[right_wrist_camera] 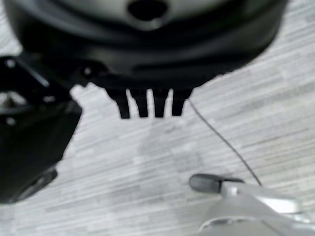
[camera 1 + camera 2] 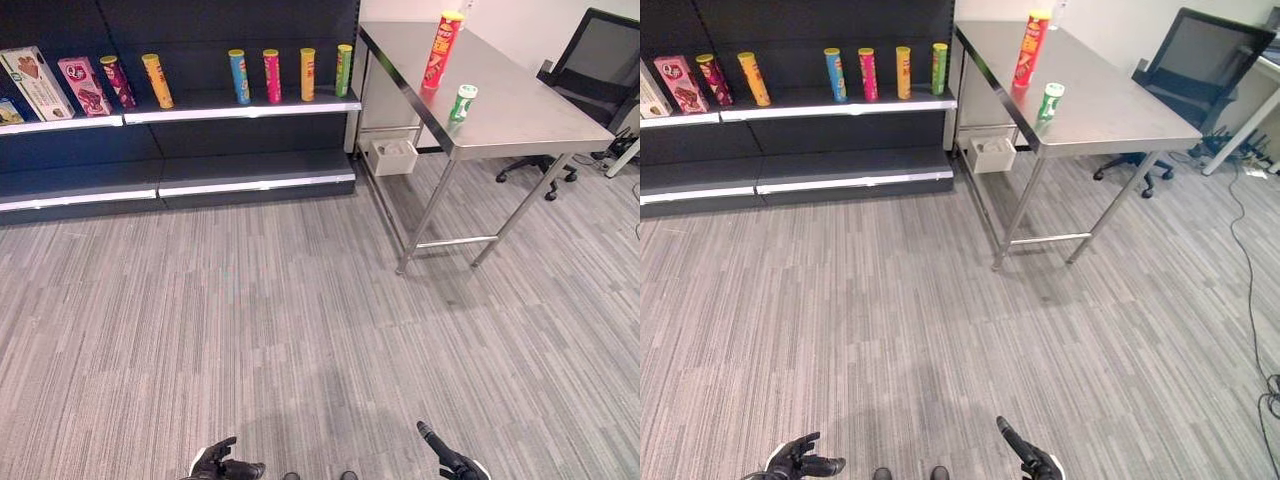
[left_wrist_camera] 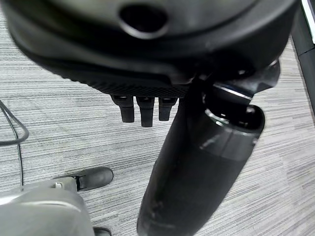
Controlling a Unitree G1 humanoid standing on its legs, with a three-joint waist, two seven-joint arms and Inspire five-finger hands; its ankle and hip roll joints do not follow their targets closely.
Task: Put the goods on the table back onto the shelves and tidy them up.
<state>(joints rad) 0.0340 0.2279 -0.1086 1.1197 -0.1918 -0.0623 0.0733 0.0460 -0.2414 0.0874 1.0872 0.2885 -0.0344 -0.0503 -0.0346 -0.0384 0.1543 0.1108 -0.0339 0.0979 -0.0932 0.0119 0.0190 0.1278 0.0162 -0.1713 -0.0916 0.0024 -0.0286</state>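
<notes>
You're seeing six tall cardboard tubes point(image 2: 240, 76) standing along the dark metal shelf point(image 2: 240, 106), two goods waiting on the brushed steel table point(image 2: 520, 115): a tall red tube point(image 2: 440, 48), a short green can point(image 2: 461, 103). Left hand point(image 2: 225, 464) and right hand point(image 2: 450, 460) are hanging relaxed, holding nothing.

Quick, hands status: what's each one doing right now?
Left hand: open, fingers relaxed, holding nothing, low over the carpet.
Right hand: open, fingers straight, holding nothing.
</notes>
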